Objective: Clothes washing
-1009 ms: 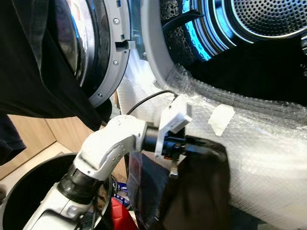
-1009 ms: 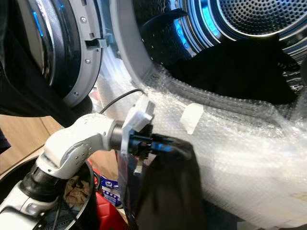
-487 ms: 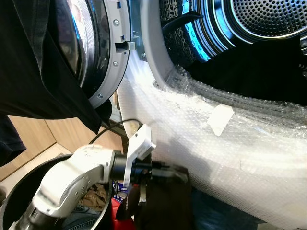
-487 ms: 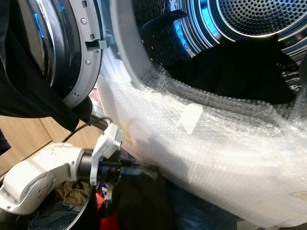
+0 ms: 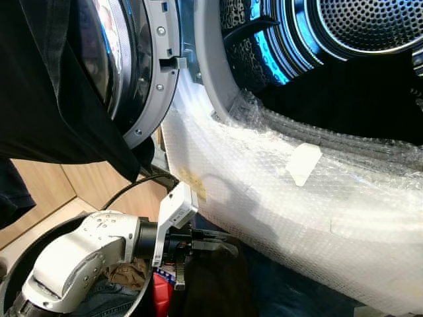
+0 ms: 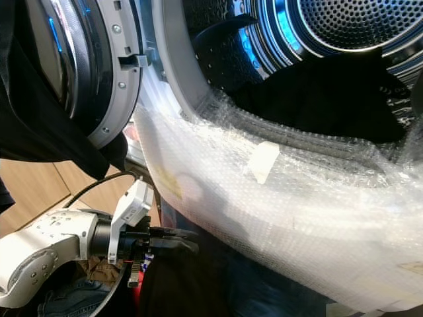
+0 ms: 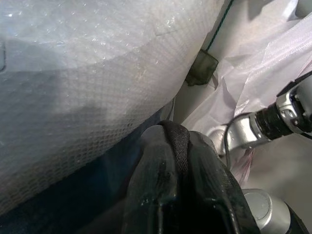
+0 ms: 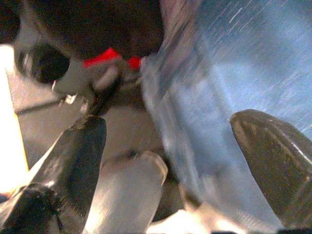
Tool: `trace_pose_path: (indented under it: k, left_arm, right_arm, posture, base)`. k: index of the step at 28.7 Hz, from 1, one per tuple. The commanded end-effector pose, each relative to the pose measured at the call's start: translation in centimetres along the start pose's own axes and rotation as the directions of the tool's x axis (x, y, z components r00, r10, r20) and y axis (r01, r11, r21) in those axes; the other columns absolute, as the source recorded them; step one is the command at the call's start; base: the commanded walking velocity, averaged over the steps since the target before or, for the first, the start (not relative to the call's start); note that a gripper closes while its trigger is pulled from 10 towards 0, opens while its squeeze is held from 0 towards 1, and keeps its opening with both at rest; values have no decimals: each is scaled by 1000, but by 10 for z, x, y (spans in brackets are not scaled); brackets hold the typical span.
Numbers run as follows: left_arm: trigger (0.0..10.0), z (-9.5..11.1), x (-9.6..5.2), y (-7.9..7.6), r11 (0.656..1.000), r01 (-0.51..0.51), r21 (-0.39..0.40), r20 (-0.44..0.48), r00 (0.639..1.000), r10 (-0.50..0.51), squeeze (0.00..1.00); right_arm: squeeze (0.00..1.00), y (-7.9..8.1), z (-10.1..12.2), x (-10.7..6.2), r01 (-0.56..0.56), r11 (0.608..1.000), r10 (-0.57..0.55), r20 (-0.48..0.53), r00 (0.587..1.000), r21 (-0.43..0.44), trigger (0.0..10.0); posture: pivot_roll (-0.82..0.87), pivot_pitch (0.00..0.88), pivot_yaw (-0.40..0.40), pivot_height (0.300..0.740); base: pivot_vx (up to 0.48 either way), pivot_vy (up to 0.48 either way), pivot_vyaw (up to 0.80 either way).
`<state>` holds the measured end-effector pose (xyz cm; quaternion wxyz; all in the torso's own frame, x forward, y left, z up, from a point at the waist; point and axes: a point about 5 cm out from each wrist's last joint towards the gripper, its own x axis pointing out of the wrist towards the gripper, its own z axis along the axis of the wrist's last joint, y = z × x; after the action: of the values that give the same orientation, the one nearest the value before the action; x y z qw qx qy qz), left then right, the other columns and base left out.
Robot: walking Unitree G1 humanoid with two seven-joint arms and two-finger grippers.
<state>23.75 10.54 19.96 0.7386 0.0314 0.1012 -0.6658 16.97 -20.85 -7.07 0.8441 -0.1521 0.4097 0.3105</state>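
My left gripper (image 5: 213,247) is low, beside the basket and under the washer's wrapped front, shut on a black garment (image 5: 215,290) that hangs down from it. In the left wrist view the fingers (image 7: 161,161) pinch a fold of that black cloth (image 7: 176,141). The washer drum (image 5: 370,26) stands open above, lit blue, with dark clothes (image 5: 357,99) lying inside. Another black garment (image 5: 46,99) drapes over the open door (image 5: 142,72). My right gripper (image 8: 175,146) is open, its fingers (image 8: 80,146) wide apart next to blue cloth (image 8: 229,73).
Bubble wrap (image 5: 304,198) covers the washer's front below the opening, with a tape patch (image 5: 303,164). A round black basket (image 5: 33,264) with clothes stands at the lower left, a red object (image 5: 160,290) beside it. Wooden floor (image 5: 59,191) lies to the left.
My left arm has come down and back with the black garment, from in front of the bubble wrap to low beside the basket.
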Motion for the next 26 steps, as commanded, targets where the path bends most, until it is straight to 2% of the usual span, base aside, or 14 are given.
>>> trace_pose_path:
  k: [1,3,6,8,11,12,13,21,26]
  left_arm:
    - [0,4,-1,-1,1000,9,21,3,1000,-9,0]
    - [0,6,-1,0,1000,11,25,2,1000,-11,0]
    - [0,6,-2,1,1000,6,28,-2,1000,-6,0]
    - [0,7,-3,3,1000,-2,29,-1,1000,2,0]
    - [0,9,-3,1,1000,10,29,7,1000,-10,0]
    - [0,9,-3,1,1000,10,29,7,1000,-10,0]
    - [0,8,-4,1,1000,3,26,1,1000,-3,0]
    - [0,5,-12,-1,1000,-29,12,-1,1000,29,0]
    - [0,-2,-14,-2,999,-21,-24,-21,1000,20,0]
  right_arm:
    - [0,-7,12,1,31,998,-36,75,997,62,10000]
    - [0,-14,23,2,52,991,-69,133,989,122,10000]
    - [0,-15,33,4,41,990,-64,172,983,132,10000]
    - [0,-15,39,6,32,992,-56,197,979,124,10000]
    - [0,-15,47,3,-13,999,1,229,973,52,10000]
    - [0,-15,47,3,-13,999,1,229,973,52,10000]
    - [1000,-19,47,-1,-30,999,19,240,970,41,10000]
    - [1000,-34,41,-23,-82,996,88,262,961,-31,10000]
    - [1000,-44,65,-40,-119,979,168,321,932,-166,10000]
  posture:
    - [130,0,10,740]
    - [134,0,12,740]
    - [136,0,19,740]
    - [139,0,20,740]
    - [144,0,19,740]
    - [144,0,19,740]
    - [146,0,19,740]
    - [161,0,16,740]
    - [133,0,17,740]
  base:
    - [0,0,0]
    - [0,0,0]
    - [0,0,0]
    - [0,0,0]
    - [0,0,0]
    - [0,0,0]
    - [0,0,0]
    - [0,0,0]
    - [0,0,0]
